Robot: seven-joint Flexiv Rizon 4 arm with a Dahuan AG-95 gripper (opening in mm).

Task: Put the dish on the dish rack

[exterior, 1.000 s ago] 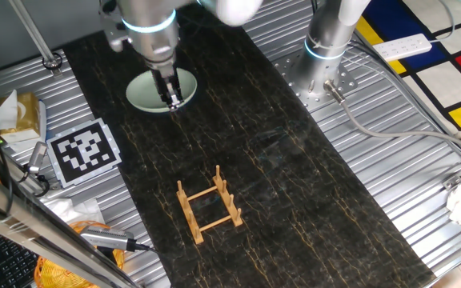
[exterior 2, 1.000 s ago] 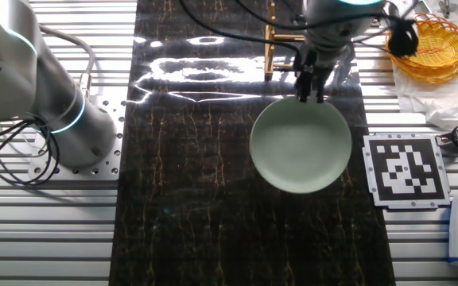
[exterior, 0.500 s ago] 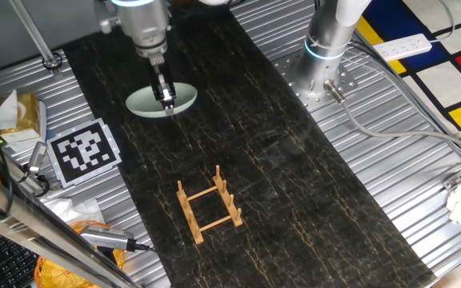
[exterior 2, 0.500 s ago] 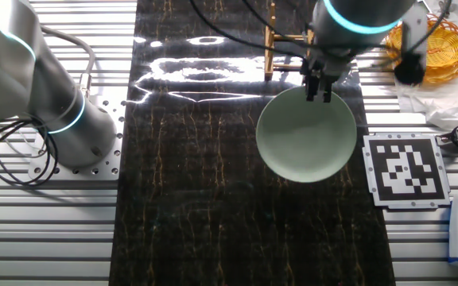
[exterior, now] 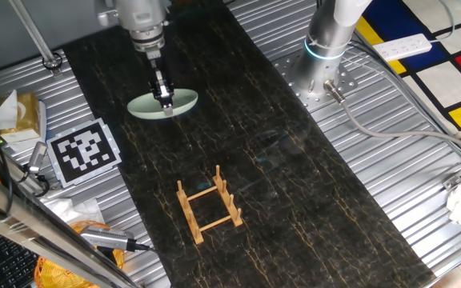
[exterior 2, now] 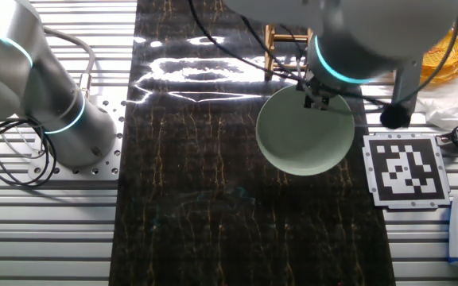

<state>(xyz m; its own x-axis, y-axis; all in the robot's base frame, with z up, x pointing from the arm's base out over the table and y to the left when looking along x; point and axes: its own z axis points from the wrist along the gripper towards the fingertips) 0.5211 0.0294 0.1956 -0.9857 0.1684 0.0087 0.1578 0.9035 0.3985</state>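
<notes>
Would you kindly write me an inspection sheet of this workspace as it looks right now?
Surface: dark marbled tabletop with glare, flanked by ribbed metal decking.
Job's things: pale mint-green glossy plate held by its rim, apparently tilted; small light-wood dish rack stands apart, with nothing on it.
Clutter: black-and-white marker card; orange wicker basket; crumpled white tissue.
Grippers: two-finger gripper shut on the plate's rim.
Cables: grey cables on the decking; white power strip.
Surroundings: second silver arm base; coloured block-pattern floor.
</notes>
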